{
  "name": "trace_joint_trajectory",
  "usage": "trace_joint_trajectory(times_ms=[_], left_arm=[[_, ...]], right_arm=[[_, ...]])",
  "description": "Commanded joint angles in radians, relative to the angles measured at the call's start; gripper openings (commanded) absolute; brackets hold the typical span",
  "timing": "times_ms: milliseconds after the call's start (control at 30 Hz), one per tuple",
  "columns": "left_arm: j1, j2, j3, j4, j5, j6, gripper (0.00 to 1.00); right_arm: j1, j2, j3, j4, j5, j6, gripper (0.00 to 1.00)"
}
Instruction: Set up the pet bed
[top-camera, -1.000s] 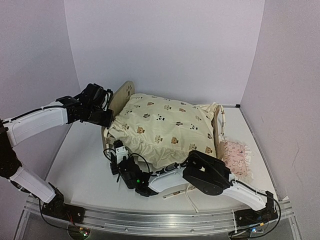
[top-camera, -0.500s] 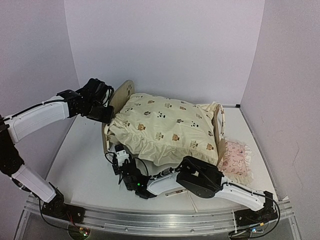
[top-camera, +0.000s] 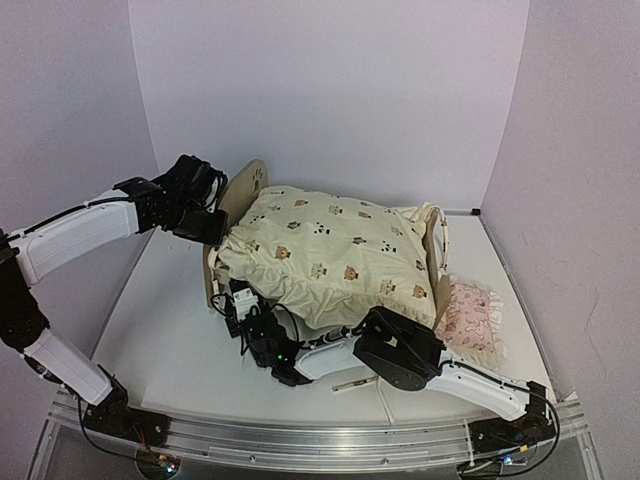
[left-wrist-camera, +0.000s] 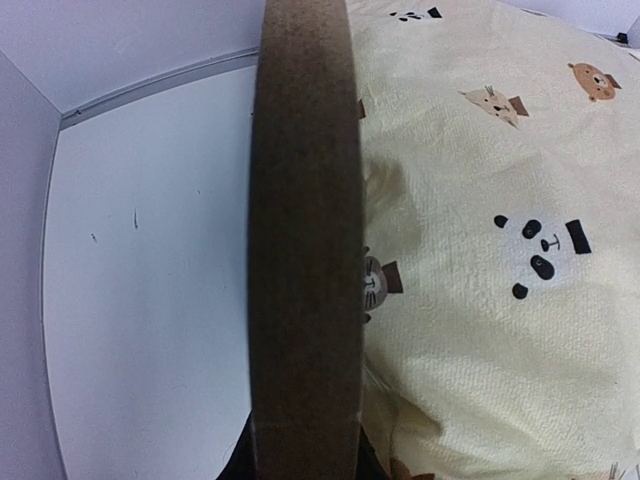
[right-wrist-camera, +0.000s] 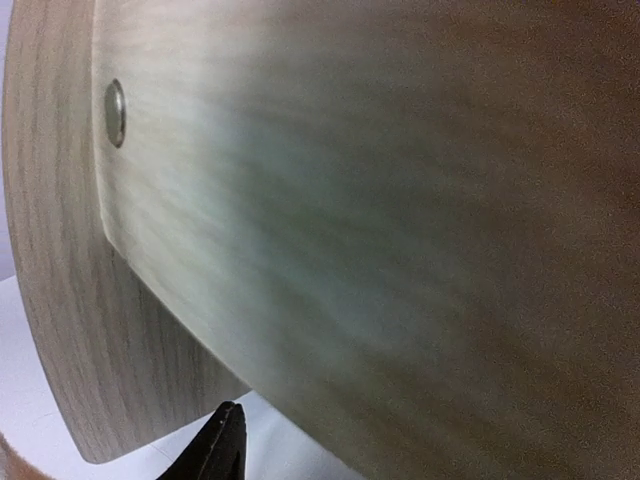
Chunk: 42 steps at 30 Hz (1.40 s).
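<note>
Left gripper (top-camera: 213, 228): jaws pinched on the rim of the headboard (left-wrist-camera: 305, 250), at the 9 o'clock end of the pet bed (top-camera: 247, 190). My read is that this grip steadies the frame so it cannot slide while the other arm works. Right gripper (top-camera: 240, 305): reaches across low to the 7 o'clock corner of the bed, tucked under the overhang of the cream animal-print cushion (top-camera: 335, 250). Its wrist view shows one fingertip (right-wrist-camera: 222, 445) below the wooden side rail (right-wrist-camera: 380, 250), very close. Those jaws are partly open. The cushion lies over the frame from headboard to footboard, bunched and drooping at 6 o'clock, so I judge the right arm is there to settle it. A pink ruffled pillow (top-camera: 472, 312) lies off the bed at 4 o'clock, beside the footboard. The bed stands mid-table (top-camera: 160, 320), a white matte surface boxed in by plain pale walls (top-camera: 330, 90).
</note>
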Motion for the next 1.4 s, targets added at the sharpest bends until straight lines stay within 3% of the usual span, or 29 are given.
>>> trace_joint_trajectory(times_ms=[0,333,533,733,1033,1167,1367], left_arm=[[-0.008,-0.039,0.125,0.147,0.065,-0.132,0.0],[-0.018,-0.039,0.13,0.138,0.055,-0.128,0.0],[-0.021,-0.039,0.131,0.136,0.046,-0.127,0.0],[-0.022,-0.032,0.154,0.128,0.041,-0.123,0.0],[-0.029,-0.03,0.187,0.113,0.049,-0.119,0.0],[-0.033,-0.034,0.188,0.108,0.05,-0.121,0.0],[-0.035,-0.035,0.186,0.107,0.046,-0.121,0.0]], right_arm=[[-0.033,0.047,0.064,0.049,-0.03,-0.009,0.45],[-0.056,0.082,0.117,0.042,-0.037,-0.006,0.36],[-0.058,0.072,0.108,0.042,0.024,-0.037,0.52],[-0.055,0.044,0.043,0.083,0.104,-0.047,0.59],[-0.066,0.121,0.17,0.083,0.097,-0.089,0.65],[-0.079,0.127,0.179,0.076,0.062,-0.071,0.56],[-0.084,0.116,0.179,0.063,0.03,-0.073,0.28]])
